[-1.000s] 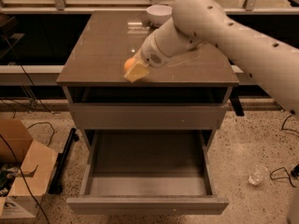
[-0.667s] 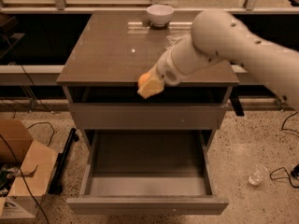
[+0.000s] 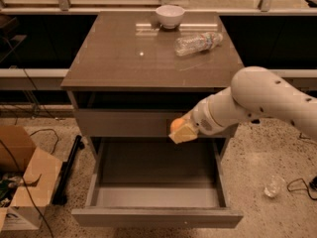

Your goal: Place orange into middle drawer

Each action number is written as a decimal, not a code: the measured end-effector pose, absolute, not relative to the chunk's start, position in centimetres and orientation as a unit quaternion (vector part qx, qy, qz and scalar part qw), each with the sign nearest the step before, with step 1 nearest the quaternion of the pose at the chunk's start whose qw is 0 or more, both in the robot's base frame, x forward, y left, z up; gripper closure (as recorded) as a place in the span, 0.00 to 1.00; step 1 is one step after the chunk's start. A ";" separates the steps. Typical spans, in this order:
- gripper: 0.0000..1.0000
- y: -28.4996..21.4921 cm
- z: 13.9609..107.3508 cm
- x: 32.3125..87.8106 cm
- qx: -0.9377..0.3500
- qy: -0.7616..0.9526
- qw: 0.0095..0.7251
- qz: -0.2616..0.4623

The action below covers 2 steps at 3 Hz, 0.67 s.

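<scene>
The orange [image 3: 176,124] is hanging just above the rear edge of the middle drawer [image 3: 157,217], right of its centre. It is being pinched in the gripper [image 3: 182,132], whose fingers are closing snugly on it, with the arm [image 3: 257,100] reaching in from the drawer's right. The drawer is standing pulled well out, its tall walls framing a wide floor lying in plain view below and in front of the fruit, while the shallower drawer front [image 3: 124,123] is sitting shut behind the gripper. Above the drawer, on the cabinet top [image 3: 124,58], a white bowl [image 3: 170,15] is resting at the far edge and a clear bottle [image 3: 197,42] is lying on its side nearby.
</scene>
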<state>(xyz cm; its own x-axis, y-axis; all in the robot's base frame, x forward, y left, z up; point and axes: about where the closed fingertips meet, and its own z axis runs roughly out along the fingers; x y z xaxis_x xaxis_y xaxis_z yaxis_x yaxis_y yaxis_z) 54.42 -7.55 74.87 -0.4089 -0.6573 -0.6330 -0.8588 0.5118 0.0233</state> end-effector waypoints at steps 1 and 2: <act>1.00 -9.1 70.5 55.6 -0.434 0.829 0.292 0.197; 1.00 -9.8 65.7 58.3 -0.418 0.830 0.287 0.231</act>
